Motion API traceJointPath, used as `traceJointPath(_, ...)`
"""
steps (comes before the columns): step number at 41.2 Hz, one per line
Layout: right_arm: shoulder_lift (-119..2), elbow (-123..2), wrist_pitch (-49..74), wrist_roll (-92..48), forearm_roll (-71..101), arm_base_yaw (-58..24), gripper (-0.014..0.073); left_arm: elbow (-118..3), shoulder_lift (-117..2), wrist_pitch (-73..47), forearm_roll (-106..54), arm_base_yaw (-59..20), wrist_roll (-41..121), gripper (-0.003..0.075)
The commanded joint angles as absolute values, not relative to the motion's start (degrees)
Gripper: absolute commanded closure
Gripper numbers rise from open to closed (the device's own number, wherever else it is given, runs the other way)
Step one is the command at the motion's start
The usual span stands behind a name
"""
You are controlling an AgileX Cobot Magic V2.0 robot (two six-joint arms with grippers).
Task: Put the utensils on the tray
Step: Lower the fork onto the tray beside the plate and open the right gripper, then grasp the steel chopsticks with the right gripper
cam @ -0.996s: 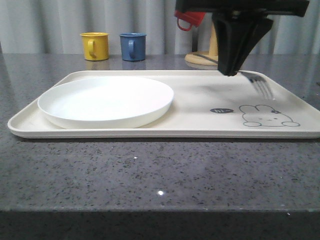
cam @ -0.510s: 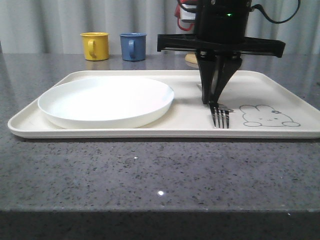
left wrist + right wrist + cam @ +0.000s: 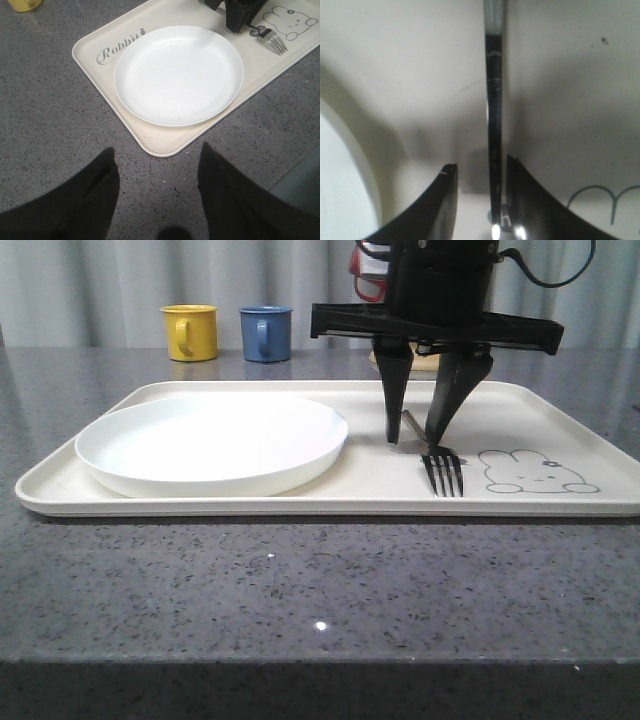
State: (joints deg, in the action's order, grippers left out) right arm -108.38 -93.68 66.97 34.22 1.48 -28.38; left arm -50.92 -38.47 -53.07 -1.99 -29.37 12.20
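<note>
Since half a second ago, I am seeing the right gripper (image 3: 418, 438) spreading its jaws, releasing the fork (image 3: 441, 468), which is now lying flat on the tray (image 3: 300, 492) with its tines pointing toward the front edge, between the white plate (image 3: 211, 443) and the rabbit drawing (image 3: 535, 471). In the right wrist view the handle is running between the parted fingers (image 3: 445, 200). My left gripper (image 3: 157, 192) is hovering over the counter (image 3: 300, 580), jaws apart, holding nothing.
</note>
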Motion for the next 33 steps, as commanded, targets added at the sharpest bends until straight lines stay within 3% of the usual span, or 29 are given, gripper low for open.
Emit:
traceJointPath(1, -104.1, -95.6, 66.7, 34.0, 0.6, -28.3, 0.031, -52.4, -38.4, -48.9, -2.3, -29.2, 11.7, 0.0373)
traceJointPath(16, -89.4, -94.3, 74.3, 21.5, -15.0, -26.3, 0.0316, -52.4, -38.4, -48.9, -2.3, -29.2, 11.7, 0.0373)
traceJointPath(24, -82.1, -89.3, 75.8, 13.0, -11.5, -14.0, 0.0316, -52.4, -38.4, -48.9, -2.3, -29.2, 11.7, 0.0373)
traceJointPath(33, -82.3, -81.4, 73.5, 3.9, -2.2, -0.9, 0.0316, -52.4, -38.4, -48.9, -2.3, -29.2, 11.7, 0.0373)
